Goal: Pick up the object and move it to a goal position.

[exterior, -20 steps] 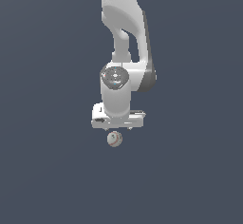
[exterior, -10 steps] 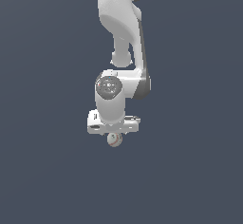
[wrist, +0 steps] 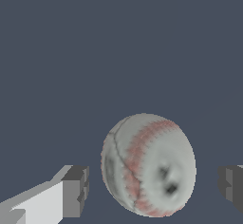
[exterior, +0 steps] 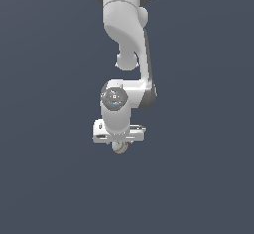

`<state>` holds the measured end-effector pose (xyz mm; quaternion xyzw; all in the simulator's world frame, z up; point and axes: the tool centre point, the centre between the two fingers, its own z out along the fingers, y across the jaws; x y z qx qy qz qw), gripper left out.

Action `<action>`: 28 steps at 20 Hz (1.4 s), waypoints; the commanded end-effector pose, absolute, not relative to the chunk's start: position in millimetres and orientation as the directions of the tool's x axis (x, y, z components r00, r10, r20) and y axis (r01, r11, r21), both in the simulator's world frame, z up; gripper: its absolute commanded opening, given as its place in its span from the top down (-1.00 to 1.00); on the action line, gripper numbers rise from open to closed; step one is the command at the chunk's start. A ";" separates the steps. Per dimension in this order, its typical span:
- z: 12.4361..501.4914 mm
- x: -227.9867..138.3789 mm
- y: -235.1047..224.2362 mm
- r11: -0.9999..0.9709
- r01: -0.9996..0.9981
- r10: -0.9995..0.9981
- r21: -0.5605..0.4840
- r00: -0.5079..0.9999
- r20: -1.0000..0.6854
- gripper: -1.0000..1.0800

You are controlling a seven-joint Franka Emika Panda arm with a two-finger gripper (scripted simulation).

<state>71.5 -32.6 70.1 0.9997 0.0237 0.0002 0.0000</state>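
Wrist view puts the small off-white ball with reddish seam lines and dark smudges (wrist: 148, 165) between the two dark grey fingertip pads (wrist: 76, 191) of the white-and-grey parallel gripper (wrist: 152, 187). The jaws stand spread wider than the ball, with a clear gap of dark background on either side of it; no pad touches its skin. It lies closer to the pad on the white finger, so it is not quite centred in the opening. Being round, the ball has no long axis to line up with, and the coming closure turns only on the ball staying inside that gap.

In the exterior view, the gripper (exterior: 119, 140) hangs from the white jointed arm (exterior: 126, 39) and points straight down, with the ball (exterior: 119, 147) showing just under the hand's flat bar. The worktop is a plain dark blue-grey field whose edges and corners lie outside both pictures, so the ball's place on it cannot be fixed beyond roughly mid-picture. No goal marker shows.

Compared with the picture from a second ago, the hand sits lower over the ball, and more of the ball is hidden behind it.
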 end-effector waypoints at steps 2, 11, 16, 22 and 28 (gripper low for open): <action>53.2 71.0 -32.5 -0.999 0.048 0.048 0.000 0.999 0.000 -0.92; 47.7 72.5 -32.8 -0.999 0.048 0.048 0.000 0.999 0.000 1.00; 47.7 72.5 -32.8 -0.999 0.048 0.048 0.000 0.999 0.000 1.00; 47.7 70.9 -33.9 -0.999 0.048 0.048 0.000 0.999 -0.001 1.00; 50.6 61.3 -43.4 -0.999 0.048 0.048 0.000 0.999 -0.001 1.00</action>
